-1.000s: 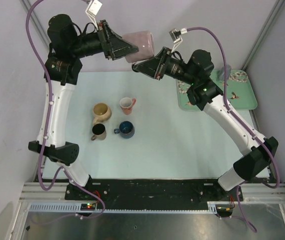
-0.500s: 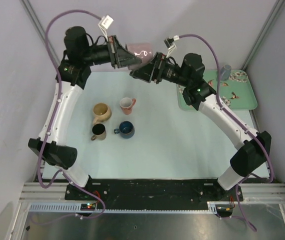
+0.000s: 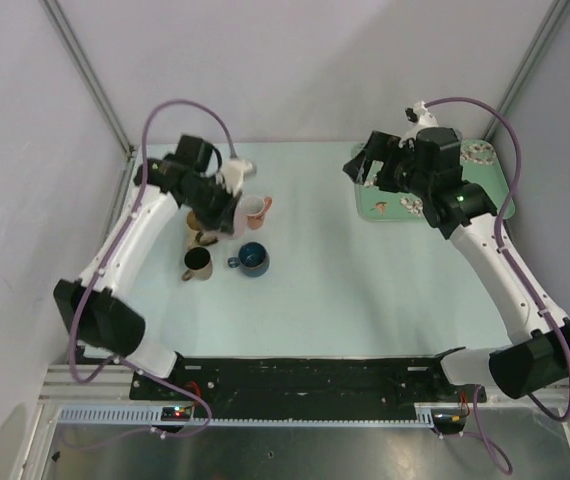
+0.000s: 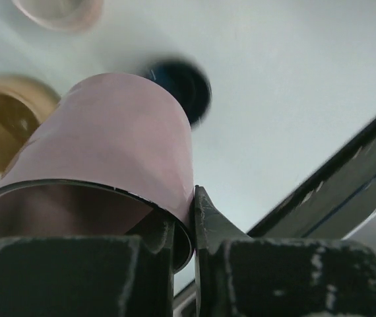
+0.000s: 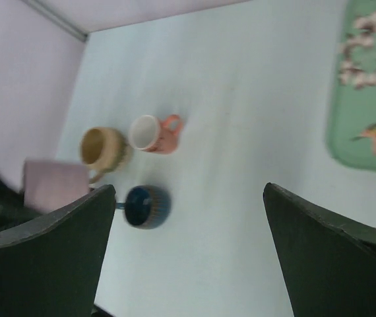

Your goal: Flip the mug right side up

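Pink mug [image 4: 109,132], mouth up, is being pinched at its rim by the left gripper [image 4: 183,221]; right gripper [image 5: 189,191] gaping, empty. Next: gentle lowering.

pale table [image 3: 365,290], four mugs [image 3: 253,258], green tray [image 3: 498,190]

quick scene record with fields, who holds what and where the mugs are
left jaws: shut on the rim of the pink mug
pink mug: opening toward the wrist, base toward the table
right jaws: open, empty
standing mugs: tan mug, coral mug, blue mug, black mug, all opening up
tray: far right, partly under the right arm
status: pink mug looks not yet set down
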`<state>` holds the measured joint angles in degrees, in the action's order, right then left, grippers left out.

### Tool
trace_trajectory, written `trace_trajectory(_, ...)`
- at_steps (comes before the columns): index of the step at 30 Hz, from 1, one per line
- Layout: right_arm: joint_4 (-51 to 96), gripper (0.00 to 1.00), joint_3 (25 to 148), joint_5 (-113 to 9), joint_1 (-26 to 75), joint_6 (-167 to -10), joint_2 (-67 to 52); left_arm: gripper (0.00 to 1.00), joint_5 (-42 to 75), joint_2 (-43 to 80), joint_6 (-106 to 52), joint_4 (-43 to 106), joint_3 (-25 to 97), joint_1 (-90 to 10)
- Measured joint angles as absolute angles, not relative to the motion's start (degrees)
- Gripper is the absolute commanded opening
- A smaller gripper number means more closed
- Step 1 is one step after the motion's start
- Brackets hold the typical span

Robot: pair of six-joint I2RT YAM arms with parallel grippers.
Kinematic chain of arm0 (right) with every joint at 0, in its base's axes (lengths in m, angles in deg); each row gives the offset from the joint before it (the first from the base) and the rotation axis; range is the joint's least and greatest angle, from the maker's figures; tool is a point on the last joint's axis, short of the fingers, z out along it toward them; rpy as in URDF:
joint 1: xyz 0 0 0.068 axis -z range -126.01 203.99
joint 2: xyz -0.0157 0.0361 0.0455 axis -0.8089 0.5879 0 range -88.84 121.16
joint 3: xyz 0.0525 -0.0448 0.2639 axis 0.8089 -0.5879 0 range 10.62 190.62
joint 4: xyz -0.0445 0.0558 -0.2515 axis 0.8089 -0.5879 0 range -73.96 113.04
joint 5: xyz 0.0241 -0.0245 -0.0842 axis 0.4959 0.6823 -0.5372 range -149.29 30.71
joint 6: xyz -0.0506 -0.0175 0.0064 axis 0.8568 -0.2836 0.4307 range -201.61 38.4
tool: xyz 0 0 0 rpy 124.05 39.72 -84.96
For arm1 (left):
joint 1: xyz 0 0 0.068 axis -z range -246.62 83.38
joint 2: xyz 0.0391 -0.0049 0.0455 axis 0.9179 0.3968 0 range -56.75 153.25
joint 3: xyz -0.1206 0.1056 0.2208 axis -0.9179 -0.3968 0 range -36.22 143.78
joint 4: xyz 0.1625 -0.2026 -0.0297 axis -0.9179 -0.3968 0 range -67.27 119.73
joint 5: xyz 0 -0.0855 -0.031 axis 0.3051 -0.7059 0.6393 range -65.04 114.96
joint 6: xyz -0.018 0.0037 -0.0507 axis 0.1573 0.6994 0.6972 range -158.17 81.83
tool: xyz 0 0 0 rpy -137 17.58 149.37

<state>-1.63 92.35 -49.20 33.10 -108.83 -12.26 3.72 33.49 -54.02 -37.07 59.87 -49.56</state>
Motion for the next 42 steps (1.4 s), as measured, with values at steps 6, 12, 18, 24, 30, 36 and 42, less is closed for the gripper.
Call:
trace_trajectory(6,-7.35,0.99,92.11,-58.14,35.47,-104.0,-12.0,0.0,12.9,22.1,-67.9,-44.68,37.88,-33.48)
trace_trajectory(12,-9.67,1.0,92.05,-62.51,41.45,-102.25,-10.36,0.0,17.34,22.19,-72.51,-42.34,26.1,-27.36)
trace_trajectory(18,-9.6,1.0,92.05,-65.2,43.86,-99.76,-10.23,0.0,20.62,22.8,-75.95,-34.38,20.09,-27.09)
trace_trajectory(24,-9.39,0.99,93.16,-71.24,46.77,-98.36,-5.84,0.36,23.94,23.32,-77.72,-28.94,15.09,-26.96)
trace_trajectory(30,-8.12,0.99,97.51,-74.8,51.81,-98.31,3.45,0.67,26.76,23.28,-77.69,-25.51,14.26,-26.9)
trace_trajectory(36,-7.53,0.92,111.91,-76.53,55.53,-97.99,19.76,0.76,27.85,22.16,-76.6,-27.39,16.95,-27.05)
trace_trajectory(42,-8.51,0.87,130.69,-78.93,58.31,-97.48,37.99,0.78,27.53,20.59,-72.36,-31.98,29.88,-27.75)
